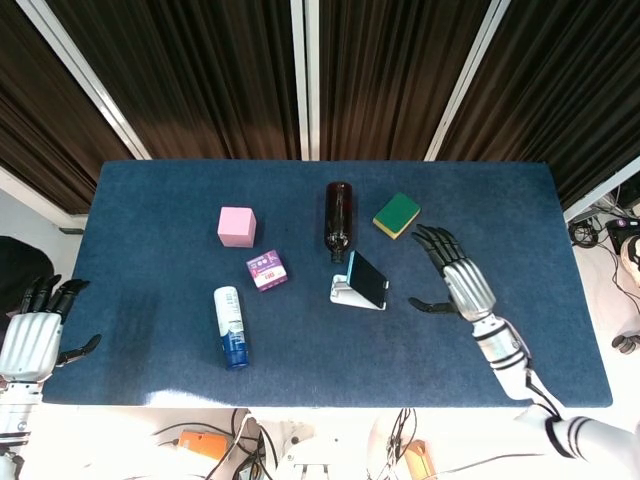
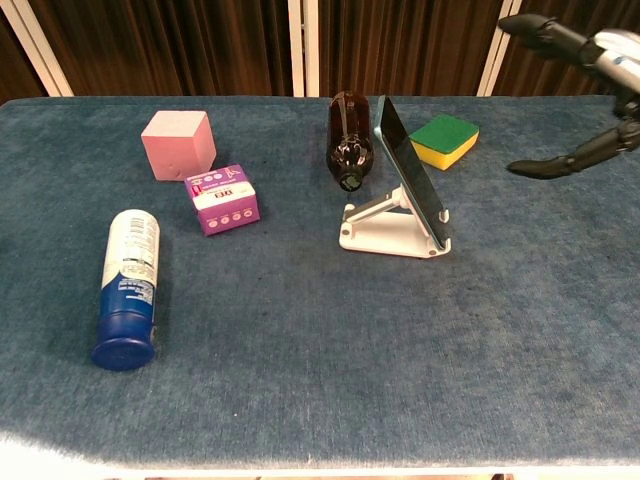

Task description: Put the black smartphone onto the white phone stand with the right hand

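The black smartphone (image 1: 369, 281) (image 2: 410, 170) leans tilted on the white phone stand (image 1: 344, 294) (image 2: 386, 229) near the table's middle. My right hand (image 1: 455, 279) (image 2: 585, 90) is off to the right of it, apart from it, fingers spread and holding nothing. My left hand (image 1: 34, 330) hangs beyond the table's left edge, fingers apart and empty; the chest view does not show it.
A brown bottle (image 1: 338, 218) (image 2: 350, 138) lies just behind the stand. A green-and-yellow sponge (image 1: 397, 214) (image 2: 444, 140) sits at the back right. A pink cube (image 1: 237, 226), a small purple box (image 1: 267, 269) and a white-and-blue spray can (image 1: 231, 326) lie to the left.
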Controlling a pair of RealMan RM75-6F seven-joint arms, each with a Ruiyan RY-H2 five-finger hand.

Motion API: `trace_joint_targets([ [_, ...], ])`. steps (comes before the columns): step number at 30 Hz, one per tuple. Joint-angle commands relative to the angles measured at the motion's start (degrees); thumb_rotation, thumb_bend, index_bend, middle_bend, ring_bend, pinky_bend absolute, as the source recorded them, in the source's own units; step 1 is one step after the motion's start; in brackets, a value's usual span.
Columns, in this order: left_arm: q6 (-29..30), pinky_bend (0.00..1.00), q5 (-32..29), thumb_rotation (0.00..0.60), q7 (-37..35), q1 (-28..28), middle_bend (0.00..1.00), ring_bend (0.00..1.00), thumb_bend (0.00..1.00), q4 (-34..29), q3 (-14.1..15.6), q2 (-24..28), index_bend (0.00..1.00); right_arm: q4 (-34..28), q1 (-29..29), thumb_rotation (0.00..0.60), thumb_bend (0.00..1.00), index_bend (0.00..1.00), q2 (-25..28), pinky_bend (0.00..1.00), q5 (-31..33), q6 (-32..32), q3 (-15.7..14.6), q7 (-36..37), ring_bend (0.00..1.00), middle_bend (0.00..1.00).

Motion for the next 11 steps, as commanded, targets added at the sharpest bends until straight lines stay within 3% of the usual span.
trace_joint_targets([
  [1, 0.21, 0.0, 0.26, 0.6, -0.28, -0.01, 0.16, 0.06, 0.11, 0.36, 0.06, -0.38, 0.17, -24.23, -10.66, 0.6, 0.28, 0.01, 21.55, 0.01, 6.8, 3.3, -3.96, -23.05, 0.0, 0.04],
  [6, 1.06, 0.0, 0.69, 0.6, -0.72, 0.27, 0.16, 0.06, 0.11, 0.84, 0.13, -0.98, 0.17, -24.4, -17.42, 0.6, 0.28, 0.02, 24.97, 0.01, 5.31, 8.5, -6.96, -19.64, 0.0, 0.04],
  [11, 1.69, 0.0, 0.86, 0.6, -1.05, 0.61, 0.16, 0.06, 0.11, 1.15, 0.24, -1.4, 0.17, -21.2, -22.04, 0.6, 0.28, 0.02, 24.0, 0.01, 3.39, 12.38, -7.94, -14.61, 0.0, 0.04],
])
